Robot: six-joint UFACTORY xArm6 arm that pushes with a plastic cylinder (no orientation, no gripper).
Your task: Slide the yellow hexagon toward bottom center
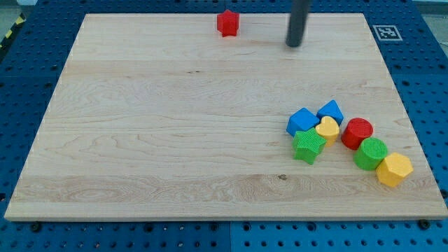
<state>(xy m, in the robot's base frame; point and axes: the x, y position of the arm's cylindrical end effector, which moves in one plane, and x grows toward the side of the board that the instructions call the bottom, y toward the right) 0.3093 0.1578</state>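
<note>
The yellow hexagon [394,169] lies near the board's lower right corner, touching a green round block [370,153] on its upper left. My tip [294,44] is at the view's top, right of centre, far above the cluster of blocks and well away from the yellow hexagon. It touches no block.
A cluster sits left of the hexagon: a red round block [357,132], a yellow block [327,129], a green star [308,145] and two blue blocks [302,121] [330,110]. A red star [227,22] lies at the board's top edge. The wooden board [175,140] rests on a blue pegboard table.
</note>
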